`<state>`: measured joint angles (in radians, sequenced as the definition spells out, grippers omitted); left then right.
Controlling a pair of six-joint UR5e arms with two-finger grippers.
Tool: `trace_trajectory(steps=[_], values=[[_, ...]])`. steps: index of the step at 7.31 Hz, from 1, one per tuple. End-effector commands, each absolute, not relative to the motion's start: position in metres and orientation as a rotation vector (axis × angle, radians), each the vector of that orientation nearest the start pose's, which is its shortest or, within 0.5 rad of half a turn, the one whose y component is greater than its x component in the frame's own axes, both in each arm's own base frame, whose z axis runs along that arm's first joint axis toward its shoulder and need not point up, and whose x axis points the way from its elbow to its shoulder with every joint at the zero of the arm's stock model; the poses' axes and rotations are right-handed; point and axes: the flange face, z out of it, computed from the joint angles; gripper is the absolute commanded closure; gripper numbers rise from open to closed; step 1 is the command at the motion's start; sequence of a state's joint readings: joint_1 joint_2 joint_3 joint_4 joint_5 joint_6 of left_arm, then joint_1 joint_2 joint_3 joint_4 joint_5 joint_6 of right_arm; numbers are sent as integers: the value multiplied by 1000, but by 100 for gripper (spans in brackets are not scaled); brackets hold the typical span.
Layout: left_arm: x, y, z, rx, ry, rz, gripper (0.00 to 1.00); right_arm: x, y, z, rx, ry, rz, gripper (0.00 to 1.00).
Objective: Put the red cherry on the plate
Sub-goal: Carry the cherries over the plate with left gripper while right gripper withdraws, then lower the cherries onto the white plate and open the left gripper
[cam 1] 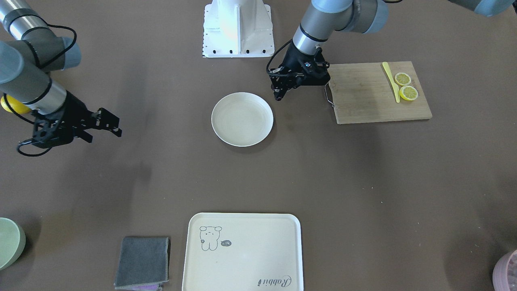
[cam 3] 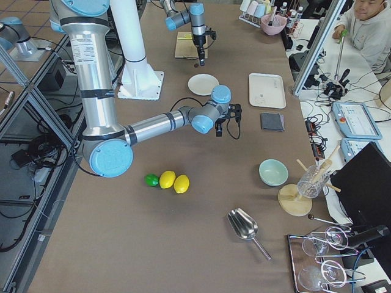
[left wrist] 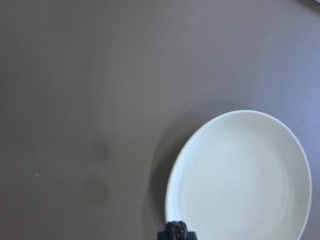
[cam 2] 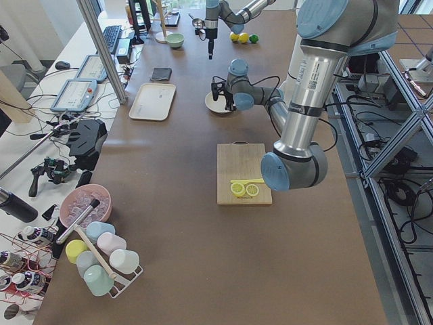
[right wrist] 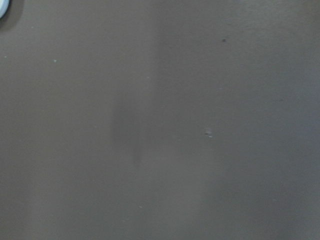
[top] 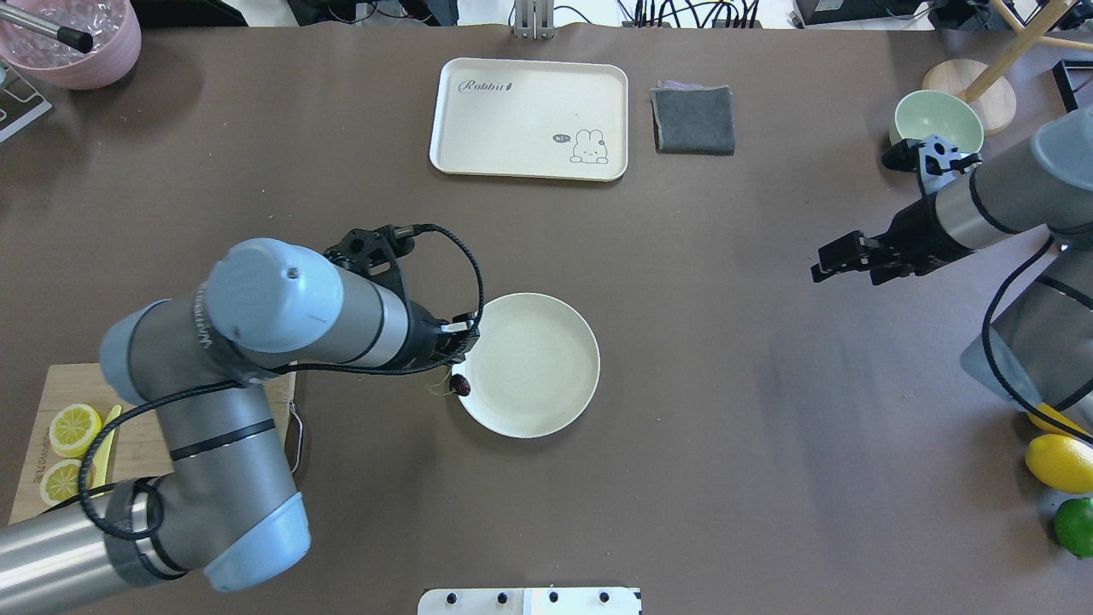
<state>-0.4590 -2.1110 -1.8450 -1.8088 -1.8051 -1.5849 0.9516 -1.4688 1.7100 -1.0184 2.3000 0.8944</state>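
Brown covering spans the whole desk (cam 1: 363, 182), and the left arm reaches in over it from the bamboo cutting board (cam 1: 363, 97), whose wire handle lies just beside the left gripper (cam 1: 280, 95). In the overhead view that arm's forearm hides most of its gripper. The cream tray (cam 1: 190, 250) with its cartoon drawing lies at the desk's far edge from the robot, a folded grey cloth (cam 1: 142, 260) just beside it, both well apart from the plate (top: 546, 367). The plate sits near the middle of the desk, with brown desk showing all round it. A pale green bowl (top: 938, 120) stands beyond the right arm, and the right gripper (cam 1: 105, 131) hovers over bare desk with its fingers apart, well off to the plate's side. Two whole lemons (top: 1059, 461) and a lime (top: 1076, 525) lie near the right arm's base. Two lemon halves (cam 1: 406, 87) and a yellow knife (cam 1: 391, 81) rest on the far end of the board. The left gripper is clamped on the red cherry (top: 460, 385), which hangs at the plate's rim on the side nearest that arm. Whether it is just inside or just outside the rim cannot be told.
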Motion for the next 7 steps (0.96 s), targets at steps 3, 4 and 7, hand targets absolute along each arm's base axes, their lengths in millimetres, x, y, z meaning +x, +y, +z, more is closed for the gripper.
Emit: trace_trajectory(steps=[3,4,7], values=[[594,-374,194,67,1005,-315,79,-212,-467,529,81,-974,-77,1],[604,-367,196,78,1007,-311,76,-211,-466,529,81,-974,-77,1],[607,-366,201,79,997,-301,23,-210,-466,530,83,-970,-72,1]])
